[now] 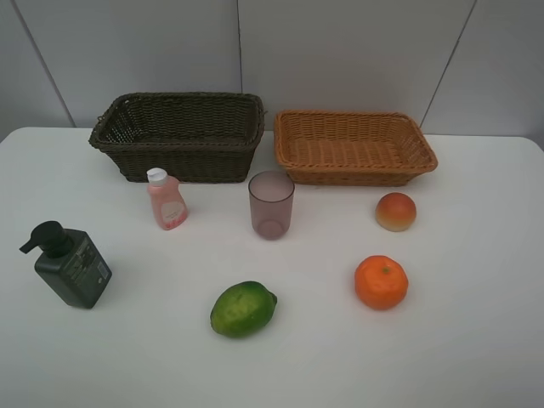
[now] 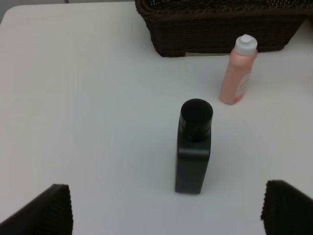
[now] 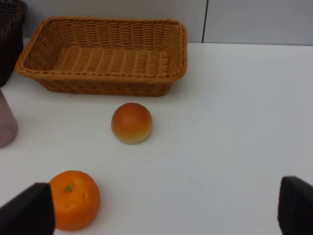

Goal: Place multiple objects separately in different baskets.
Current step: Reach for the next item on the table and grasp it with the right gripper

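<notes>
On the white table stand a dark green pump bottle (image 1: 71,266) (image 2: 193,147), a pink white-capped bottle (image 1: 166,200) (image 2: 238,71) and a purplish cup (image 1: 271,204) (image 3: 6,122). A green fruit (image 1: 243,308), an orange (image 1: 381,281) (image 3: 74,199) and a peach-like fruit (image 1: 396,211) (image 3: 131,123) lie nearer the front and right. At the back stand the dark brown basket (image 1: 127,136) (image 2: 215,34) and the tan basket (image 1: 289,140) (image 3: 102,58), both with nothing in them. My left gripper (image 2: 166,215) hangs open short of the pump bottle. My right gripper (image 3: 161,215) is open, with the orange by one finger.
The table (image 1: 476,340) is white, and a pale panelled wall (image 1: 340,51) rises right behind the baskets. Neither arm shows in the high view.
</notes>
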Robot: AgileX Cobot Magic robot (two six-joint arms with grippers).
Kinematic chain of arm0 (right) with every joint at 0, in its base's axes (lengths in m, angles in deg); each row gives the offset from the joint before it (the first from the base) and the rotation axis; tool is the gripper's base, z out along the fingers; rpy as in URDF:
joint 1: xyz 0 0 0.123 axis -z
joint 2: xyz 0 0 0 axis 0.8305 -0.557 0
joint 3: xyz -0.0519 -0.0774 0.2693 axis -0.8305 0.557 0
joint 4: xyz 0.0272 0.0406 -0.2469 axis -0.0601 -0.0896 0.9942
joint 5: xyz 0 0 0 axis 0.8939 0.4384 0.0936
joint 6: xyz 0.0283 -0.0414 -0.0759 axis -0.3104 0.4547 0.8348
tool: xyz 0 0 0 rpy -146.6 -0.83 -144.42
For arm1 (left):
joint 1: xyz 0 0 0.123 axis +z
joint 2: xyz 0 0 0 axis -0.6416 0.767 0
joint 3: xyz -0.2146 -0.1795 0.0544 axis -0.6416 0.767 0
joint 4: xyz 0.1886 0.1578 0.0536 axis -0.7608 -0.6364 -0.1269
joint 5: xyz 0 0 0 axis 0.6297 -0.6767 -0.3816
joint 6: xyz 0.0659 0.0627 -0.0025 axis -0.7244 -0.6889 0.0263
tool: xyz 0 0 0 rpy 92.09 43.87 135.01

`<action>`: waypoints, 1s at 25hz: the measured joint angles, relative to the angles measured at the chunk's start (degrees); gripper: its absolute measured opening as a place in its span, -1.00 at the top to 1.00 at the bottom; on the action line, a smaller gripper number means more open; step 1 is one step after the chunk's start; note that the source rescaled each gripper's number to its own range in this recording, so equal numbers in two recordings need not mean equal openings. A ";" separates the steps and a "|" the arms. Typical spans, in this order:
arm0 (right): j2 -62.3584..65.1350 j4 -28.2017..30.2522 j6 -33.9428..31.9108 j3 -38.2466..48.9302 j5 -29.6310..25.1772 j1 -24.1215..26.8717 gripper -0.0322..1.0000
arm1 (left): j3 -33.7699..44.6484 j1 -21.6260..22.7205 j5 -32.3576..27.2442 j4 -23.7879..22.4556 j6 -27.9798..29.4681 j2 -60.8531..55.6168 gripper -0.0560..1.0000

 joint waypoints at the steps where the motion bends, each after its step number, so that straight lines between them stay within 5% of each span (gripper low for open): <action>1: 0.00 0.00 0.00 0.00 0.00 0.00 -0.94 | 0.00 0.00 0.00 0.00 0.00 0.00 -1.00; 19: -0.46 0.00 0.00 -0.19 0.00 0.00 -0.94 | 0.00 0.00 0.00 0.00 0.00 0.00 -1.00; 25: -14.39 1.41 0.00 -8.17 -0.06 0.00 -0.94 | 0.00 0.00 0.00 0.00 0.00 0.00 -1.00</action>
